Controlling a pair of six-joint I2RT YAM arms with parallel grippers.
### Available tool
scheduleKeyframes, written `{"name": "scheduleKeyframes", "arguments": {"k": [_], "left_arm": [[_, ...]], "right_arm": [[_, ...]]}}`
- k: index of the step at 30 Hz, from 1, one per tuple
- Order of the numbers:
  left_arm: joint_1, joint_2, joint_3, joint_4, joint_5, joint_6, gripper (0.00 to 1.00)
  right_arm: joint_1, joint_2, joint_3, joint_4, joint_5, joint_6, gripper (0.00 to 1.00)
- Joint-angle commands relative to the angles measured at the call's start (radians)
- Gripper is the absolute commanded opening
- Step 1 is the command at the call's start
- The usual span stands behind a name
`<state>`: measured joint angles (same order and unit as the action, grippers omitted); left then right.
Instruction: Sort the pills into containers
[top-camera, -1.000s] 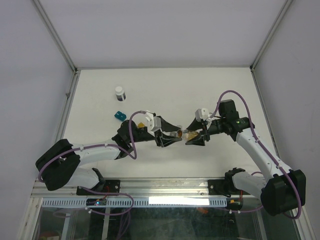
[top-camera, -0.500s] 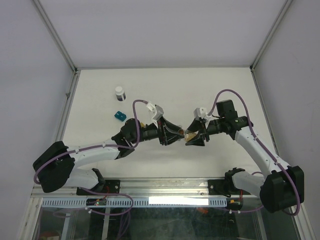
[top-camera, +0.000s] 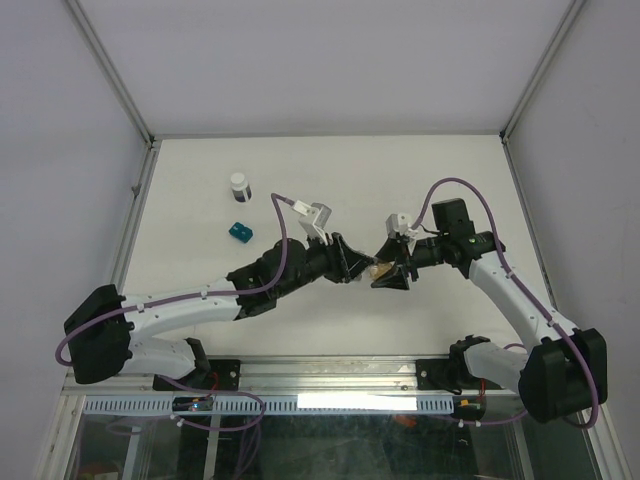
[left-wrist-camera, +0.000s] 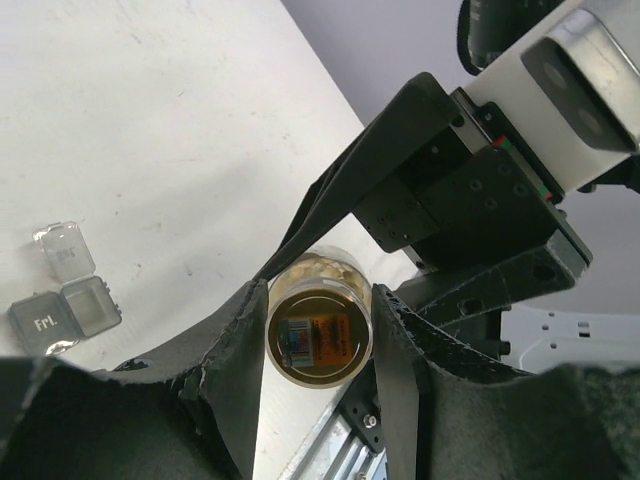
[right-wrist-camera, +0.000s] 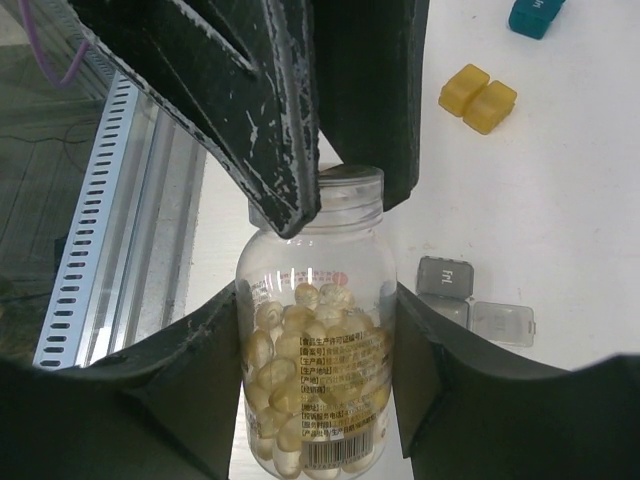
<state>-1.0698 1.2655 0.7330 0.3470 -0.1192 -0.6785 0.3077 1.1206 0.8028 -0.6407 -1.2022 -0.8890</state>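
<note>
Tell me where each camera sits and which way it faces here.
Top external: fixed above and behind the bases, looking down on the table; left arm and right arm both show, meeting at the pill bottle.
Left wrist: on the left arm, facing along the left fingers at the bottle's end, right fingers beyond.
Right wrist: on the right arm, facing along the right fingers at the bottle's side, left fingers at its cap.
Shared: both wrist views show the bottle and the gray container.
</note>
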Motion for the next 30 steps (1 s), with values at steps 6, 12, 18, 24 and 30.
{"name": "scheduleKeyframes", "arguments": {"k": [6, 12, 18, 24, 30], "left_arm": [[0.004, -0.011, 0.047, -0.15, -0.189, -0.075, 0.29], [0.004, -0.076, -0.035, 0.06, -0.108, -0.005, 0.84], [0.006, -0.186, -0.175, 0.291, 0.004, 0.232, 0.99], [0.048, -0.244, -0.292, 0.442, 0.476, 0.771, 0.99], [0.067, -0.183, -0.209, 0.257, 0.563, 1.118, 0.99]], "right_arm": [[0.007, -0.009, 0.026, 0.045, -0.049, 0.002, 0.0], [0.007, -0.007, 0.025, 0.044, -0.051, 0.002, 0.0], [0.007, -0.012, 0.024, 0.04, -0.057, -0.003, 0.0], [0.011, -0.016, 0.022, -0.017, -0.077, -0.088, 0.0], [0.026, -0.021, 0.025, -0.074, -0.051, -0.187, 0.0]]}}
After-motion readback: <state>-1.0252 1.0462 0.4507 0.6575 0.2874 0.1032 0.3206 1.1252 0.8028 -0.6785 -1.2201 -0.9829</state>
